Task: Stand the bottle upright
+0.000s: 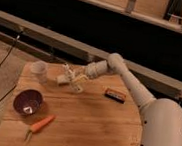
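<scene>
Tool [74, 79] shut on tilted bottle [75, 86] above table [88, 117].

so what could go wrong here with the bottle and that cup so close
The claw is shut near the back left of the table, with the bottle at its tip. The cup stands just left of it, so a swing while righting the bottle might knock the cup. The slim bottle could also topple again once released.

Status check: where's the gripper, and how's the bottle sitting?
Gripper shut, over the table's far-left area. Small clear plastic bottle at the gripper, tilted, not yet upright. Translucent white cup close on its left.
</scene>
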Controlling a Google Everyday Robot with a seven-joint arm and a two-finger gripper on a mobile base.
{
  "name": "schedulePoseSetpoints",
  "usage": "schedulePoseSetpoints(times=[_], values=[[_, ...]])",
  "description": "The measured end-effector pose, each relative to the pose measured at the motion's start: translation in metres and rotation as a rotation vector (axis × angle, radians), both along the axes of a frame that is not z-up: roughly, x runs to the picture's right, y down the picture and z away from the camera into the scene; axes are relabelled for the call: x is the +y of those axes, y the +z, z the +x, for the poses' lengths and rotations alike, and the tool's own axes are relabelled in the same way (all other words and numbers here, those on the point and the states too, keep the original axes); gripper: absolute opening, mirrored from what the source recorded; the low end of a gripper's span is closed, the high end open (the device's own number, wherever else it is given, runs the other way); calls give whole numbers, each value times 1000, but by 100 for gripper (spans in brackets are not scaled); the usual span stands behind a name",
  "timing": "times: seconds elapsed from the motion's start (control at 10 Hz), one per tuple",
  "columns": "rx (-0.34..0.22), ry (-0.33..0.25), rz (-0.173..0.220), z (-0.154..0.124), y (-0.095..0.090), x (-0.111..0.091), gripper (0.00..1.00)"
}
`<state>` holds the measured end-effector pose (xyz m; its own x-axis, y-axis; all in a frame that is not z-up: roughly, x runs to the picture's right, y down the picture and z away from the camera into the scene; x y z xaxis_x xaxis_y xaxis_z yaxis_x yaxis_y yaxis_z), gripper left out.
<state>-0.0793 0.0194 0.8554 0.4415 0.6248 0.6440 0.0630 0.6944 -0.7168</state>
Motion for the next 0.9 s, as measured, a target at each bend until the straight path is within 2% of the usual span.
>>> schedulePoseSetpoints(times=[0.3,0.9], values=[[-34,7,-19,2,9,-3,0],[-71,45,-32,21,24,-3,0]])
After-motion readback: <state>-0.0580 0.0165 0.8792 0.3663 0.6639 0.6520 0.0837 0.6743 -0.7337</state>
